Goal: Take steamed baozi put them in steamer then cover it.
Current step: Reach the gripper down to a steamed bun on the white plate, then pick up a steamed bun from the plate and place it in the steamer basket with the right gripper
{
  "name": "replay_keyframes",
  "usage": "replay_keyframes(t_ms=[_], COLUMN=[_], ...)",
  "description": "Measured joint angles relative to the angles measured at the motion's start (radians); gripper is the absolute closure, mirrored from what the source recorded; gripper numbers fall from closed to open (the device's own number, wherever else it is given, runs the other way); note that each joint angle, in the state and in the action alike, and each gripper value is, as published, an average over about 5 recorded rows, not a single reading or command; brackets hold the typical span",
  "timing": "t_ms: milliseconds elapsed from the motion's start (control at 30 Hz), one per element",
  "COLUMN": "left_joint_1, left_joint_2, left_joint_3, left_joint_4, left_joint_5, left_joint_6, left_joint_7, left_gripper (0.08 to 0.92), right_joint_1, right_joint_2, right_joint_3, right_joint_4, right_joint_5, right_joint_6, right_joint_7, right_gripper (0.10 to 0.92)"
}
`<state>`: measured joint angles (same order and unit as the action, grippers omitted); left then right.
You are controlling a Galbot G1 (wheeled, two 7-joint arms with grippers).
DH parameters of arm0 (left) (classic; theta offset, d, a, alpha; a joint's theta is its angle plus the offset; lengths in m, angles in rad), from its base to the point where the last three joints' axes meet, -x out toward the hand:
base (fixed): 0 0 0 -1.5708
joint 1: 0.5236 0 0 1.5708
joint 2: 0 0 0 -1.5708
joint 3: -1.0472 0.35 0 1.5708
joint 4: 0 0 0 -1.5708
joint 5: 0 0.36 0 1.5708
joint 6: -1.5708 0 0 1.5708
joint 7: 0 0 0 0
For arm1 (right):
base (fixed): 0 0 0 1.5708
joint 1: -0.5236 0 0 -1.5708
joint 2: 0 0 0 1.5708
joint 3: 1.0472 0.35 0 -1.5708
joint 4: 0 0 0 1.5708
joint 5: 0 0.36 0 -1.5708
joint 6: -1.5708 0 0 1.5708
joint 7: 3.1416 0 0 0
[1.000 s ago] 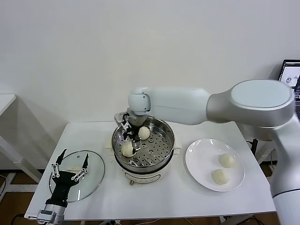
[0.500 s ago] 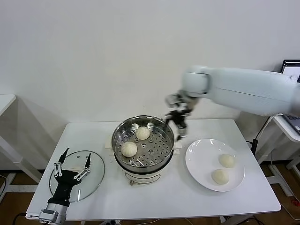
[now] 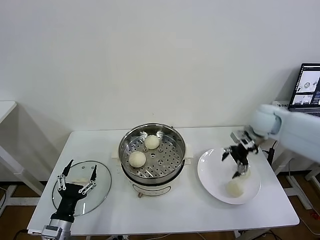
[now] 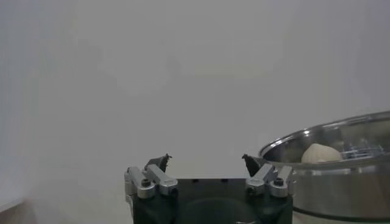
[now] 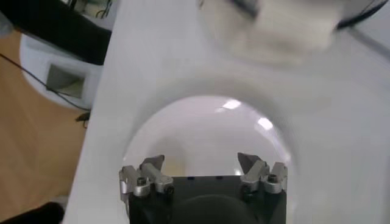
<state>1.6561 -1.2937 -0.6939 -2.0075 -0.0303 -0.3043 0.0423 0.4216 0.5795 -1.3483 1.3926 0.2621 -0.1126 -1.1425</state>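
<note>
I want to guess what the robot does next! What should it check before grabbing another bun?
1. Right gripper open: ok, fingers spread.
2. Right gripper over the plate: ok, above the far bun.
3. Buns left to take: ok, a second bun lies nearer the plate's front.
4. Room in the steamer: ok, two buns sit at its back and front left.
5. Lid out of the way: ok, flat on the table, left gripper open above it.
6. Touching the bun yet: no.
</note>
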Motion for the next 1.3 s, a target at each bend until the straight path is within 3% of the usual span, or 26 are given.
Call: replay_keyframes(t_ms=[600,967,1300], left_joint_1=[0.008,0.01,0.001], left_joint_2=[-0.003,-0.006,0.001], left_joint_3=[-0.015,-0.024,-0.018], left_joint_4=[-0.001,-0.004,-0.01], left_joint_5=[0.002,0.002,0.002], left_joint_6=[0.001,0.003,0.005], left_joint_7=[-0.002,-0.004,-0.006], left_gripper=[0.177,0.177,0.177], right_joint_1=[-0.283,-0.314,-0.172], right_joint_2=[0.003,0.005,0.024], right_joint_3=[0.215,0.253,0.223], right_joint_4=[-0.109,-0.116,-0.066], right_joint_5=[-0.117,-0.135,-0.11], right_joint_6=[0.007,0.009,0.059], right_joint_7=[0.025,0.019,-0.021], right_gripper=[0.205,0.335,0.359])
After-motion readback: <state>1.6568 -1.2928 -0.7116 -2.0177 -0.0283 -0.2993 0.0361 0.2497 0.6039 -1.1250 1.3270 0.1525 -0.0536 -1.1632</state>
